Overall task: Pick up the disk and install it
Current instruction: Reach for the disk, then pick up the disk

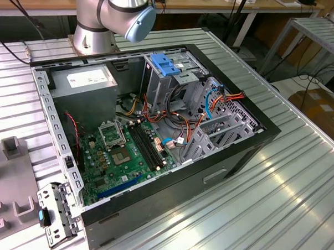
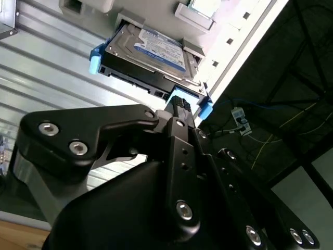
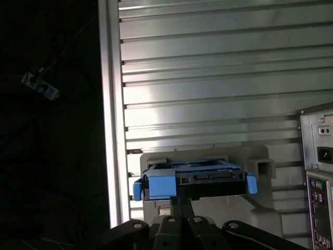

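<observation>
Exterior view: an open computer case (image 1: 155,130) is recorded at frame centre, lying on the ribbed metal table (image 1: 286,180). The arm's base (image 1: 96,33) is noted at upper left.

Second wrist view: the disk (image 2: 151,54) is seen label-up, with light blue rails at both ends. The gripper (image 2: 179,102) is above its near edge, just beside one rail. It is clenched shut, with nothing held.

First wrist view: the disk (image 3: 192,179) is seen edge-on, seated in a grey holder (image 3: 257,159) on the table, with the gripper (image 3: 186,200) above it.

Handling, judged: rigid, dense for its size, shock-sensitive, with smooth metal faces. The rails are expected to flex, so hold is best taken on the metal body mid-edge.
</observation>
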Robot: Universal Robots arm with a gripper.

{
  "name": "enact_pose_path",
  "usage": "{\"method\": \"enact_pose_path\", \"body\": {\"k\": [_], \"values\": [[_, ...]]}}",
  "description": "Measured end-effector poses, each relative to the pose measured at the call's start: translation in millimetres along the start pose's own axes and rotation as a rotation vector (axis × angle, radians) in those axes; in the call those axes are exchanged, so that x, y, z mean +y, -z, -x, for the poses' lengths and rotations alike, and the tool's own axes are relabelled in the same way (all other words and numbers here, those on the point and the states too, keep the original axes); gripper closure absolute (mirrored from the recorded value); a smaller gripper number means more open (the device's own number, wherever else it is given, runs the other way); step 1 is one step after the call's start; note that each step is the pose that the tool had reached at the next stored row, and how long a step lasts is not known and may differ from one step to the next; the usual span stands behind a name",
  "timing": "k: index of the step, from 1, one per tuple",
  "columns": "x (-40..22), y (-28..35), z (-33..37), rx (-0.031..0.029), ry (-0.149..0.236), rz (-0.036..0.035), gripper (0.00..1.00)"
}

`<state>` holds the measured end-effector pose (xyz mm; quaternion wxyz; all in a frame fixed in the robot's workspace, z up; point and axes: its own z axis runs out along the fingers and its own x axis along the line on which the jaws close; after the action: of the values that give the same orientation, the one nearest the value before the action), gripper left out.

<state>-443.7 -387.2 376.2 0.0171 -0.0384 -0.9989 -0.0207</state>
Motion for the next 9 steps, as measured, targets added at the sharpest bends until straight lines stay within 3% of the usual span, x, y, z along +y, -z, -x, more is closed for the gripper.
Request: {"method": "enact_pose_path", "body": {"k": [9], "values": [[-0.1, -0.3, -0.8, 0.0003, 0.000, -0.0001, 0.89]]}}
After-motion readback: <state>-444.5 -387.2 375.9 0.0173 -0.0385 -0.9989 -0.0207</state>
